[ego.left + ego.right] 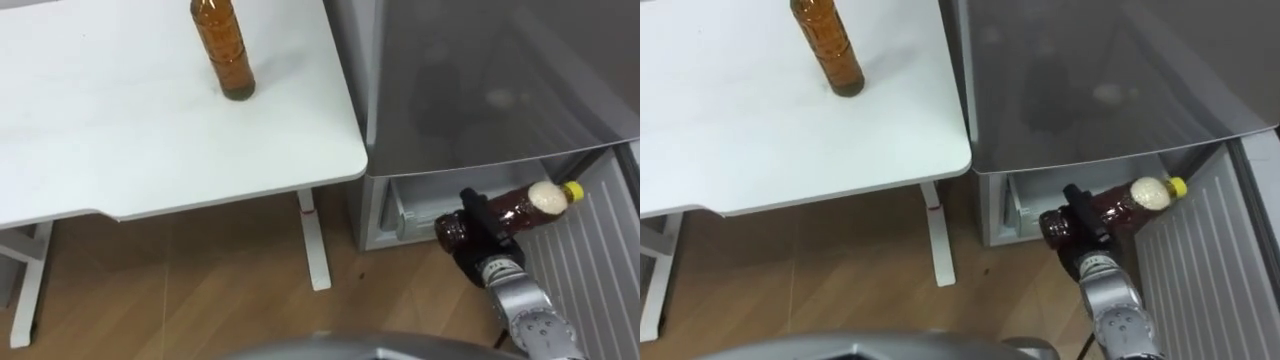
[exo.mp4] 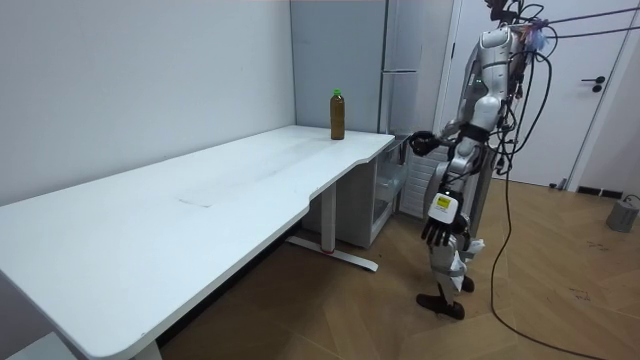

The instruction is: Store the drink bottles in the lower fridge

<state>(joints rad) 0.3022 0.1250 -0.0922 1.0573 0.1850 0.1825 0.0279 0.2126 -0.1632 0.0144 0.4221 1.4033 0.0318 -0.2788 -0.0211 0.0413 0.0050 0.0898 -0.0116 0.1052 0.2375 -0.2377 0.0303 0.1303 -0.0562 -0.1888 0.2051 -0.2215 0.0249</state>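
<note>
Right arm: reaches forward and down toward the fridge (image 1: 480, 90); right hand (image 1: 482, 238) sits at the mouth of the lower compartment (image 1: 408, 205).
Right fingers: curled round the yellow-cap bottle (image 1: 518, 206), gripping its lower half.
Yellow-cap bottle: lies nearly on its side, cap toward the open door (image 1: 590, 265), base toward the tabletop side. It is off any surface, carried by the hand alone. Can't tell if it is past the compartment's front edge.
Left arm: hangs straight down at the robot's side in the room view; left hand (image 2: 437, 232) is idle, fingers loose and slightly spread.
Stance: upright in front of the fridge, just off the tabletop's end.
Green-cap bottle: (image 1: 224, 50) upright on the tabletop (image 1: 120, 130), near the far edge at the fridge end, well apart from both hands.
Edges: the tabletop's rounded corner sits just beside the fridge wall with a narrow gap.
Door: swung out on the robot's right, ribbed inner face showing.
Open room: bare wood floor (image 1: 200, 280) under the tabletop and in front of the fridge, broken by the table leg (image 1: 316, 245).
</note>
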